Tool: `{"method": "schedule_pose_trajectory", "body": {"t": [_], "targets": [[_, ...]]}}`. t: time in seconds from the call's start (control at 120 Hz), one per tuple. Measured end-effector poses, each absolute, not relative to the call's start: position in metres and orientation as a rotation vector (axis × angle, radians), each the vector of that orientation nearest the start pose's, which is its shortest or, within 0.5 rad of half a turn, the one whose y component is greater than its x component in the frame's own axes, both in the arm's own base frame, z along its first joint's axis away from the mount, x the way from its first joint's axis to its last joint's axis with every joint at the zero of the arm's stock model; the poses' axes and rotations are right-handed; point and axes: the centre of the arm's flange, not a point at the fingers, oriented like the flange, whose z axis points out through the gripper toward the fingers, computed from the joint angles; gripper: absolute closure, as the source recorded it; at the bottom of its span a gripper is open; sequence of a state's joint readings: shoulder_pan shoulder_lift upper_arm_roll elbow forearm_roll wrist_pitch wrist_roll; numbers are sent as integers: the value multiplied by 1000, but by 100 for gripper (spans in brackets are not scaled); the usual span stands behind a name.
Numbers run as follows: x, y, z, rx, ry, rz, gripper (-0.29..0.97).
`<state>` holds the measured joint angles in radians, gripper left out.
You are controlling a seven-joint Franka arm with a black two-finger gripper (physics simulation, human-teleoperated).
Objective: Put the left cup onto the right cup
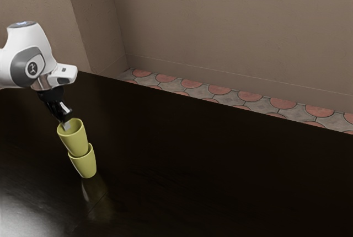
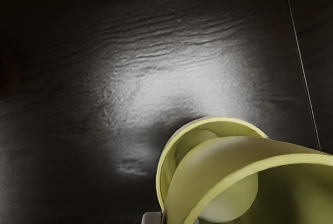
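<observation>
filling the foreground, a dark wooden table; beige walls and tile floor behind. the upper cup sits tilted inside the lower cup, its rim clamped by the gripper.

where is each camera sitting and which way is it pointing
Exterior view: sits off to the arm's side, above the table, looking down across it toward the tiled floor and wall; the white arm and black hand show at the exterior view's left.
Wrist view: rides on the hand, looking down past the upper cup and the lower cup onto the table.
Shared: both views show the two yellow-green cups, one nested in the other, and the dark tabletop.
</observation>
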<state>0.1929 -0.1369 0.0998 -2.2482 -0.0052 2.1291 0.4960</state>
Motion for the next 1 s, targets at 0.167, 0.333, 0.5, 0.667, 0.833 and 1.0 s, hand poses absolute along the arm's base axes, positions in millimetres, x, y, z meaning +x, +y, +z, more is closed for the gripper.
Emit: {"method": "schedule_pose_trajectory", "body": {"t": [0.167,0.333,0.5,0.667,0.833,1.0], "targets": [[480,148,415,-3144,306,-7,73],[479,150,410,-3152,301,6,38],[480,151,414,-3151,304,-6,18],[497,149,452,-3138,316,-78,10],[513,146,518,-3154,276,-127,6],[521,142,598,-3176,184,-175,4]]}}
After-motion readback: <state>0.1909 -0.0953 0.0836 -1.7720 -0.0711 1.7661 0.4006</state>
